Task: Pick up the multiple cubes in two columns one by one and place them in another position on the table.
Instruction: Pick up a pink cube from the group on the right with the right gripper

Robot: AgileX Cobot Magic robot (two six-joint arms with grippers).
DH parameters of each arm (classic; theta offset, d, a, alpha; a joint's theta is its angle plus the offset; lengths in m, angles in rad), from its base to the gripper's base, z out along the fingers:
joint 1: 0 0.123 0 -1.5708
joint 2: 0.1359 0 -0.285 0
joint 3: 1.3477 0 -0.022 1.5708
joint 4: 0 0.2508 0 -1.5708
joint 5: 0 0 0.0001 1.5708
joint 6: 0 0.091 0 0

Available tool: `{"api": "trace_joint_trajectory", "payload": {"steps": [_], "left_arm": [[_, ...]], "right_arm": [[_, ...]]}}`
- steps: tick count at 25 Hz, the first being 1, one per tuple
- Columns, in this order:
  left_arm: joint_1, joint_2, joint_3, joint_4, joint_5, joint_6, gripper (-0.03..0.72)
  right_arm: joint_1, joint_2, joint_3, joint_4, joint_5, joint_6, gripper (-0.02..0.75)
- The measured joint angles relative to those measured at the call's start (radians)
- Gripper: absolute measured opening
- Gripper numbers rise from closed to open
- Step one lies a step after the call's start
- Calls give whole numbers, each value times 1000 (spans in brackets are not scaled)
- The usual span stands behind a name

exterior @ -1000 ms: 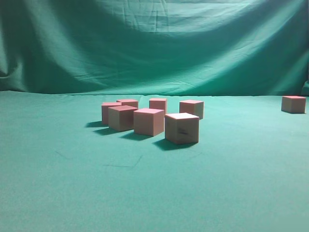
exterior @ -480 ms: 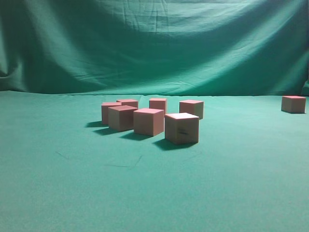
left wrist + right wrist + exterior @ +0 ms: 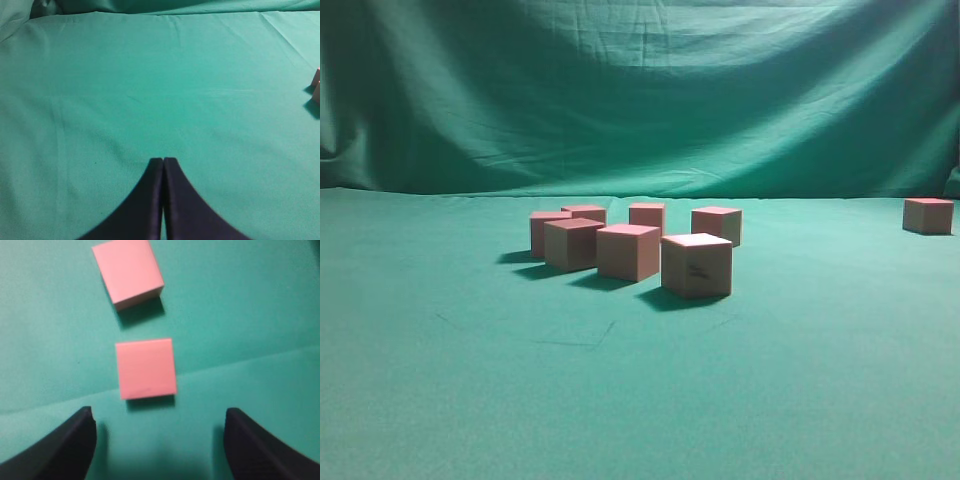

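A: Right end effector [image 3: 159, 440]: jaws spread wide, nothing between them. It hangs above the bench [image 3: 260, 315], looking straight down.

B: Nearest block?

A: One cube [image 3: 146, 368] just ahead of the tips, lying between the lines of the two jaws but a little toward the left one. Top face flat and nearly square to the jaws. A second cube [image 3: 128, 271] sits further ahead along the same line, turned slightly, apart from the first with bare green cloth between.

B: Left end effector?

A: Left end effector [image 3: 163, 161]: jaws pressed together, empty, over bare cloth. Two cube edges [image 3: 316, 85] show only at the far right of its view, well apart from it.

B: From outside?

A: Neither arm shows in the exterior view. A cluster of seven cubes [image 3: 628, 251] mid-bench, and a lone cube [image 3: 928, 215] far to the right. I cannot tell which of these the right wrist camera sees.

B: The step in hand?

A: My reading: lining up on the near cube before descent. To do it well, move forward until the cube sits between the tips, shift a touch left to centre it, then drop straight. Keep the jaws parallel to its side faces so it doesn't twist on closing. The opening has margin on both sides, so no need to widen. Watch the cube ahead: stop the advance short of it so the tips don't nudge it.
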Motion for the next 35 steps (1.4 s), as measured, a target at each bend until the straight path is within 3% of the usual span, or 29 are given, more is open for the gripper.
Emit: {"api": "trace_joint_trajectory", "payload": {"steps": [12,32,35], "left_arm": [[0,0,0,0,0,0,0],[0,0,0,0,0,0,0],[0,0,0,0,0,0,0]], "right_arm": [[0,41,0,15,-169,-14,490],[0,76,0,26,-169,-20,490],[0,76,0,26,-168,-20,333]]}}
